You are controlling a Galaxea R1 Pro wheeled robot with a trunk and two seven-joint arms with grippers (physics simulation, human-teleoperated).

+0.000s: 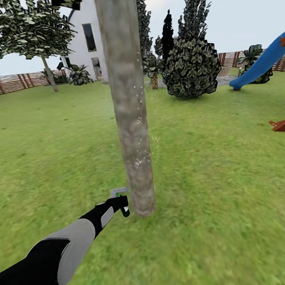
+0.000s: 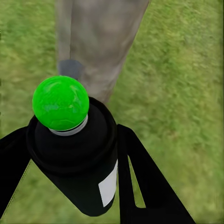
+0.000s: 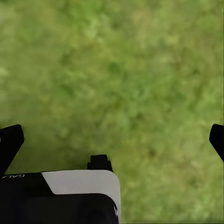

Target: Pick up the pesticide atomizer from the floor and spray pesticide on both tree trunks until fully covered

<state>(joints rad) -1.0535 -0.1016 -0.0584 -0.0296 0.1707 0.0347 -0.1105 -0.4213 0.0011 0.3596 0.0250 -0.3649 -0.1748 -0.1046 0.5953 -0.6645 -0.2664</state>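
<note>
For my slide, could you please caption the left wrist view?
Left gripper holds the pesticide atomizer, green-capped, pointed at the tree trunk.

White house (image 1: 83,39), blue slide (image 1: 261,62), dark conifers (image 1: 191,62).

Head camera looks forward over the lawn (image 1: 214,161) at the trunk (image 1: 128,95); the left wrist camera shares it close up (image 2: 100,42); the right wrist camera faces grass (image 3: 121,70).

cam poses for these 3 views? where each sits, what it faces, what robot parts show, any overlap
Head: high on the robot, facing forward and down at the tree trunk; left arm and left gripper show.
Left wrist: behind the gripper, facing the trunk base; fingers clamp the pesticide atomizer.
Right wrist: faces down at the lawn; right gripper open, fingertips at the edges.
Shared: head and left wrist both show trunk and atomizer.
</note>
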